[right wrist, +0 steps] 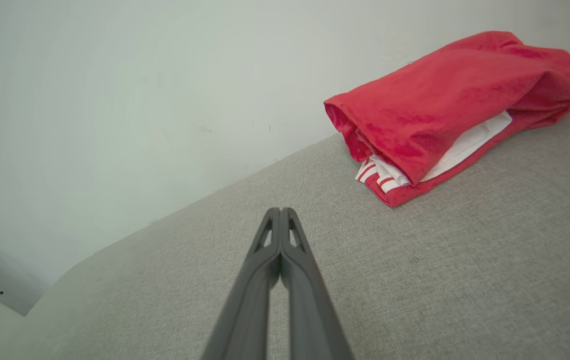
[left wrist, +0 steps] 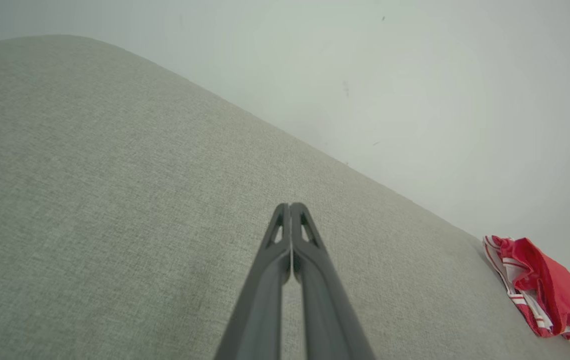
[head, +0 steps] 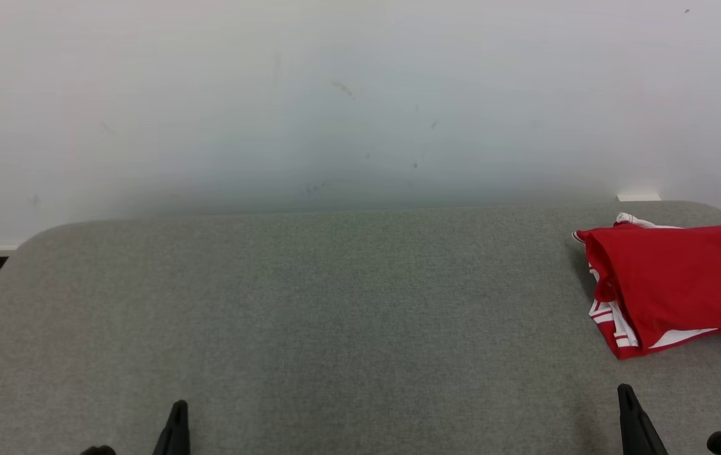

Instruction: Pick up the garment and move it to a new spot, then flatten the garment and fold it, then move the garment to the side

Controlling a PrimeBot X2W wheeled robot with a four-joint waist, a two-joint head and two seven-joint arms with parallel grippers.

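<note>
The garment (head: 670, 284) is red with white stripes and lies in a folded bundle at the far right of the grey surface, seen also as garment (left wrist: 539, 287) and garment (right wrist: 444, 110). My left gripper (head: 178, 407) rests at the lower left, far from the cloth, and in its wrist view the left gripper (left wrist: 290, 206) is shut with the fingers pressed together and nothing between them. My right gripper (head: 624, 392) sits at the lower right, a short way in front of the bundle; the right gripper (right wrist: 280, 211) is shut and empty too.
A grey fabric-covered surface (head: 309, 303) with rounded corners spans the view, backed by a plain pale wall (head: 335, 95). The garment's right side reaches the surface's right edge.
</note>
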